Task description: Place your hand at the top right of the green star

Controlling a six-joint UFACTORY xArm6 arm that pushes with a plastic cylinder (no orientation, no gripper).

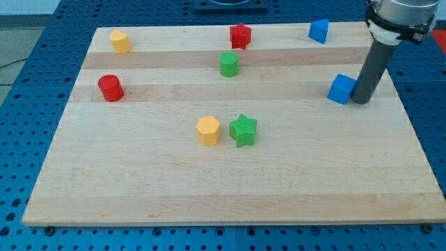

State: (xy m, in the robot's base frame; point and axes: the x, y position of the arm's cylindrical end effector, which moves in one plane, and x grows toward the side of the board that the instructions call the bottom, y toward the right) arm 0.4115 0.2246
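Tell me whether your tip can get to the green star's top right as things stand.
Probably yes. My tip sits at the view's right beside a blue block; the board between it and the green star looks bare.

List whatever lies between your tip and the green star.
Nothing: in the camera view only bare board separates my tip from the green star. The blue block sits just left of my tip.

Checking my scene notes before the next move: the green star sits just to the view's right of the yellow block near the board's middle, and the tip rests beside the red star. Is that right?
Not quite. The camera view shows my tip beside a blue block at the view's right, not the red star. The green star does sit just right of the yellow block.
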